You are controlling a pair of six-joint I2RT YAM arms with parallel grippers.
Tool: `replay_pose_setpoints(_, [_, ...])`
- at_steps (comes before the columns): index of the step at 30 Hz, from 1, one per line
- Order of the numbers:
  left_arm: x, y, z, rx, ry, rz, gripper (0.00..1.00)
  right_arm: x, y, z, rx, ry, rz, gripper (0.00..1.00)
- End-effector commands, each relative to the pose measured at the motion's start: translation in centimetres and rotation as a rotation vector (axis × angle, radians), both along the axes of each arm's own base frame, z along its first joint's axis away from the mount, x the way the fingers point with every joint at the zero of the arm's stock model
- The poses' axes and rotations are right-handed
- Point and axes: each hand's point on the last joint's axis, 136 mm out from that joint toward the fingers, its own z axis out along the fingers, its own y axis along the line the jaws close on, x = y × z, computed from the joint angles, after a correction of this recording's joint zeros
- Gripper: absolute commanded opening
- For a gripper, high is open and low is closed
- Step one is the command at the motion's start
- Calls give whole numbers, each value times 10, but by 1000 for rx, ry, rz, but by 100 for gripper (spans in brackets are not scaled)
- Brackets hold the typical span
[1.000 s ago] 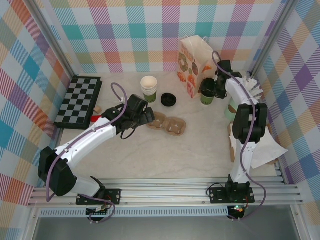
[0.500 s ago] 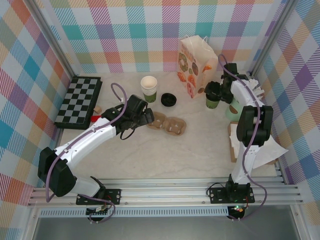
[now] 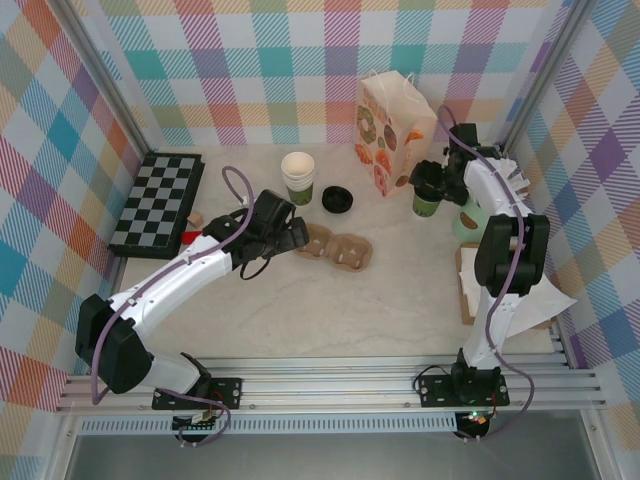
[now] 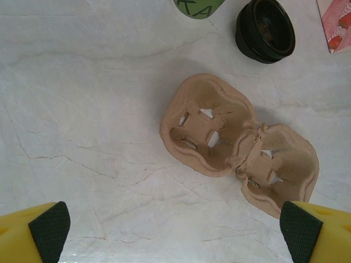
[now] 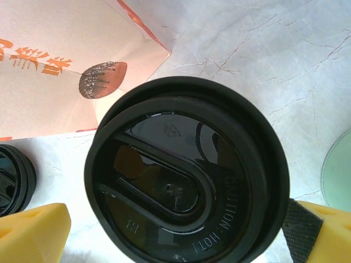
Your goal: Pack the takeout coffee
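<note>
Right pincer (image 5: 171,233) stands wide, straddling the lidded takeout coffee (image 5: 186,170); one finger (image 5: 33,233) clear at 8 o'clock, the other just beside the rim at 4 o'clock

I'm seeing the lidded cup (image 3: 427,205) sitting just beside the paper bag (image 3: 392,135), the carrier (image 3: 338,247) lying before a loose lid (image 3: 338,199).

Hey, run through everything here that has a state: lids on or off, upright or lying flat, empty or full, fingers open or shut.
Takeout coffee: upright, black lid on.
Spare black lid: loose on the table.
Cup stack: upright, lidless.
Cup carrier: lying flat, both slots empty.
Paper bag: standing.
Left fingers: open, above the carrier.
Right fingers: open, either side of the coffee.
</note>
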Motion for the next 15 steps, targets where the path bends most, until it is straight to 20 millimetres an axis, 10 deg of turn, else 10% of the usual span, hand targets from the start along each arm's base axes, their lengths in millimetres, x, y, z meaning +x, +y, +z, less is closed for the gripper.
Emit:
replay_pose_setpoints(1, [0,5,13,-10,-14,2,100,1,-6,41,-24,-76,0,100])
replay_pose_setpoints(15, [31,-12,-33,49,72,-141,100,9,24,185,73,-382,122,100])
